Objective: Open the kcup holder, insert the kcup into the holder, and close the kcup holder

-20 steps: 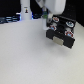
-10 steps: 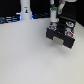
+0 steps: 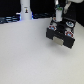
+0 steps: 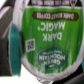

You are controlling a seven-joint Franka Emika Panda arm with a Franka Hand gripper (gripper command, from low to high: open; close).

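In the exterior view the gripper (image 3: 59,16) hangs directly above the kcup holder (image 3: 62,34), which sits on the white table (image 3: 25,55) with its drawer drawn out toward the camera and several pod tops showing in the round slots. Compared with one second ago, the arm has shifted from a position a little to the exterior view's left of the holder to a station over its rear portion; half a second ago it was already close to that station, so the later movement is slight. The holder itself has not moved. The wrist view is filled by the kcup (image 4: 47,37), its green foil lid facing the camera with reversed "Dark Magic" lettering and a Green Mountain emblem legible. The fingers appear to be clamped on the pod, though they are not clearly resolved at this range. The pod therefore sits between the gripper's fingers, above the holder and apart from its slots. A white bottle-like object (image 3: 25,10) stands well off to the exterior view's left of the gripper.
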